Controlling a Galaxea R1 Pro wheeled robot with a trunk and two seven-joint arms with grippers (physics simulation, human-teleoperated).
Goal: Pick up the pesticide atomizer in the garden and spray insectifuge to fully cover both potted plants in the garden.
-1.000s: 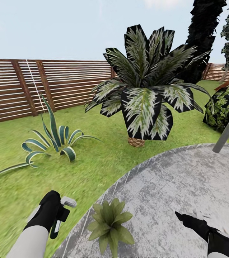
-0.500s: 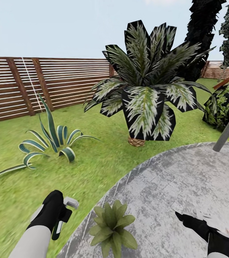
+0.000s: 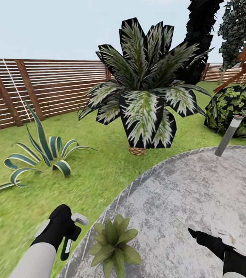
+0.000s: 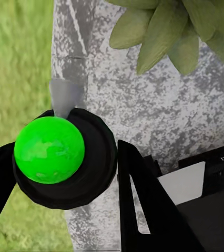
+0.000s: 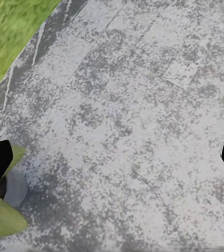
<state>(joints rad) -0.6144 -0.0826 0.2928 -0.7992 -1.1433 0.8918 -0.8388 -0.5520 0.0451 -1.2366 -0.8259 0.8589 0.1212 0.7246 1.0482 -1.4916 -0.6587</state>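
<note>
Camera: panning right, so palm [image 3: 142,88] and agave [image 3: 42,154] are sliding left. Pesticide atomizer [image 3: 76,221]: your left gripper [image 3: 69,233] is clenching it, beside the near potted plant [image 3: 113,245]. Right gripper [image 3: 200,234]: jaws released. Spraying is remaining; no second rosette is showing.

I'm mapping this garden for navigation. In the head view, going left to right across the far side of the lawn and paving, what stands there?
Striped agave → big palm → grey post light → leafy bush. The slatted fence runs behind the agave.
</note>
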